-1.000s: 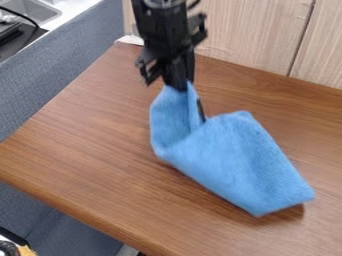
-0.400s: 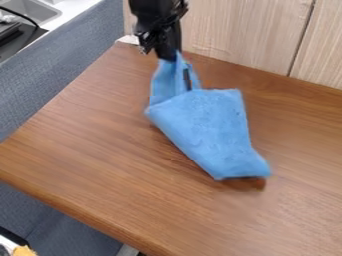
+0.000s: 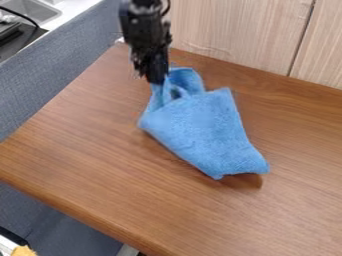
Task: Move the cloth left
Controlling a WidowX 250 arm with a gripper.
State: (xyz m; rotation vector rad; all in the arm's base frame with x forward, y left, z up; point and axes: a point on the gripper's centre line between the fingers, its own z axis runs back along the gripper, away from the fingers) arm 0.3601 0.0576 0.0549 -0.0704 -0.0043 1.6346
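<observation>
Fuzzy blue cloth [image 3: 204, 132], probably folded, wood-grained tabletop [image 3: 87, 155]

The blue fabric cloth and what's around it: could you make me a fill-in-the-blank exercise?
The blue fabric cloth is held by the black robot's ____.
The black jointed robot arm enters from the picture's ____ edge.
The brown tabletop has the grain of ____.
A grey sink shows in the picture's upper ____ corner.
Missing words: gripper; top; wood; left.

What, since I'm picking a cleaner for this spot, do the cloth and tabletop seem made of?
The blue cloth looks like matte microfiber or terry, judging by its fuzzy nap and soft folds. The tabletop seems satin wood or wood-look laminate, given its streaked brown grain and faint sheen.
</observation>
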